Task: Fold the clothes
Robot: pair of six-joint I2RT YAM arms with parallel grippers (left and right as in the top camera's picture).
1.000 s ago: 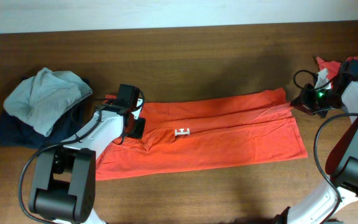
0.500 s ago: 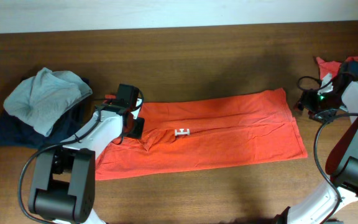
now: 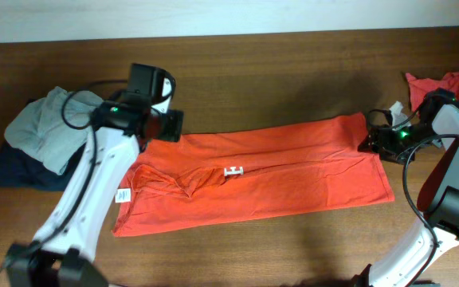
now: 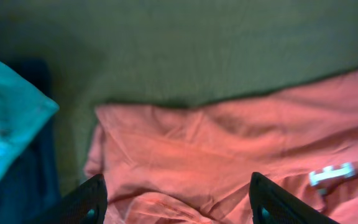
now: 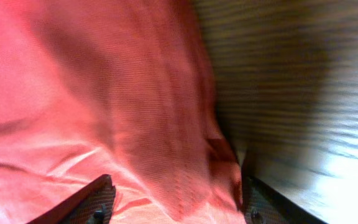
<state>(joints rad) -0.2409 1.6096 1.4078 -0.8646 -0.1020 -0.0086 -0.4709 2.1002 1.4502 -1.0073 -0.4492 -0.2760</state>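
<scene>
Lifted off the shirt [image 3: 277, 171], the left tool [image 4: 176, 190] now hangs wide and empty over its left end, and the right tool [image 5: 174, 194], also wide, has returned to its far right corner, so the strip along the middle of the bench [image 3: 253, 72] looks ready for a crosswise fold.

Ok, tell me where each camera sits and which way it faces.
Overhead: above the table, looking straight down on the shirt; left arm and right arm show.
Left wrist: over the shirt's left end, looking down; left gripper fingertips at the bottom edge.
Right wrist: at the shirt's right edge, looking down on cloth and table; right gripper fingertips at the bottom.
Shared: overhead and left wrist both show the white mark.
</scene>
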